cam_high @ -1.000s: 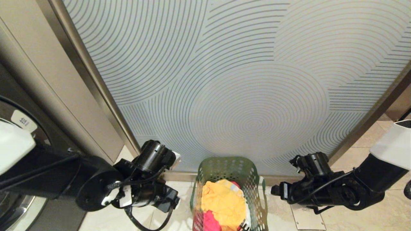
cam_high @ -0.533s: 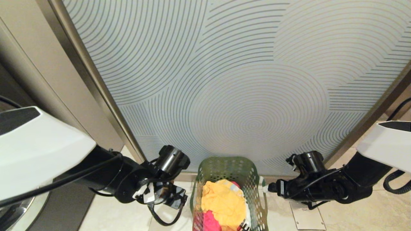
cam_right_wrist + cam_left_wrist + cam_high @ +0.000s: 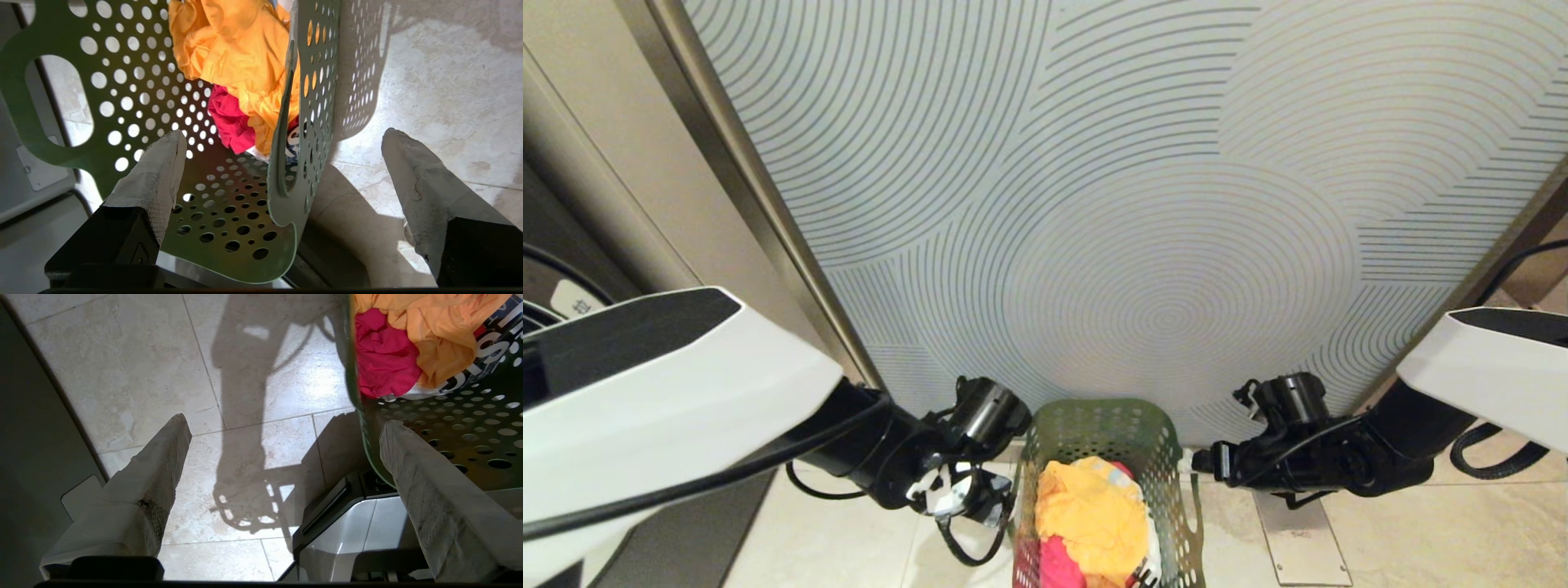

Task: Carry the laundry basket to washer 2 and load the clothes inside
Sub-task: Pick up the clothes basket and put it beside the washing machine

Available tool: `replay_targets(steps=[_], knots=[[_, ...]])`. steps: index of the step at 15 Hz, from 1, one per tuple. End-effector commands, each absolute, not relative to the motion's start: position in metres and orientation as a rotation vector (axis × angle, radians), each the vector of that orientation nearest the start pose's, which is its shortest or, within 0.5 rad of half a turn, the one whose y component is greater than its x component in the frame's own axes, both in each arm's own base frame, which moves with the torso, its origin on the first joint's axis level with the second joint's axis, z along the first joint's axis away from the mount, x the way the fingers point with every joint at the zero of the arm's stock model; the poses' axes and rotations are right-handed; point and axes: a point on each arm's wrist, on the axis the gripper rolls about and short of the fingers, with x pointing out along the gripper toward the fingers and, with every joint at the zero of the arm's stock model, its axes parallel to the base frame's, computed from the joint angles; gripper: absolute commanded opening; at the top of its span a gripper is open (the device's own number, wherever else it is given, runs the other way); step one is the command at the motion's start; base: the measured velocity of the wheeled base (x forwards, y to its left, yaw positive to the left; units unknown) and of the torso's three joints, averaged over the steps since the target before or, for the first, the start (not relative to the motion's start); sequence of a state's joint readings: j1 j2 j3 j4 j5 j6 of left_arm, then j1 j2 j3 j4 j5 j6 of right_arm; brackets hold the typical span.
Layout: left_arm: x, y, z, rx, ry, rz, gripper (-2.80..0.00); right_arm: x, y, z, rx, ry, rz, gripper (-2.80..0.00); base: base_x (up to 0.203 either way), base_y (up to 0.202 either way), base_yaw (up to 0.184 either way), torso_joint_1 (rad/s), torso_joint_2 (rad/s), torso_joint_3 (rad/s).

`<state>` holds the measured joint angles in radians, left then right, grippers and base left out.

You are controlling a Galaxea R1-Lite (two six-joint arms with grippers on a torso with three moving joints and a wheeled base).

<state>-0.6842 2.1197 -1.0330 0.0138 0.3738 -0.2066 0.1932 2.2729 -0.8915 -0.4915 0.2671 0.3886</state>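
Fingers spread wide on both our left gripper (image 3: 282, 433) and right gripper (image 3: 282, 139), straddling the rims of the laundry basket (image 3: 1107, 425) on the floor. Clothes (image 3: 1090, 514) sit inside; beyond stands a patterned wall (image 3: 1135, 204). We judge carrying and loading remain.

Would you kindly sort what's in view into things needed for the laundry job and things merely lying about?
For the job:
laundry basket
clothes
left claw, open at the basket's rim
right claw, open astride the basket's wall

Lying about:
patterned glass panel
floor plate
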Motion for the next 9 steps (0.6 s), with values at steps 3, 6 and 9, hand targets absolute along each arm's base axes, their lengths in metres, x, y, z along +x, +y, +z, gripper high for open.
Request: replay_targets(steps=[3, 6, 9], knots=[[0.275, -0.227, 0.033, 0.365, 0.987, -0.174, 0.0, 0.358, 0.077, -0.009, 0.378, 0.97, 0.256, 0.0, 0.0, 0.0, 0.0, 0.0, 0.0, 0.0], [0.273, -0.231, 0.03, 0.349, 0.992, -0.171, 0.0, 0.358, 0.077, -0.009, 0.374, 0.97, 0.255, 0.0, 0.0, 0.0, 0.0, 0.0, 0.0, 0.0], [0.275, -0.233, 0.023, 0.353, 1.0, -0.165, 0.0, 0.358, 0.078, -0.009, 0.371, 0.969, 0.258, 0.0, 0.0, 0.0, 0.0, 0.0, 0.0, 0.0]])
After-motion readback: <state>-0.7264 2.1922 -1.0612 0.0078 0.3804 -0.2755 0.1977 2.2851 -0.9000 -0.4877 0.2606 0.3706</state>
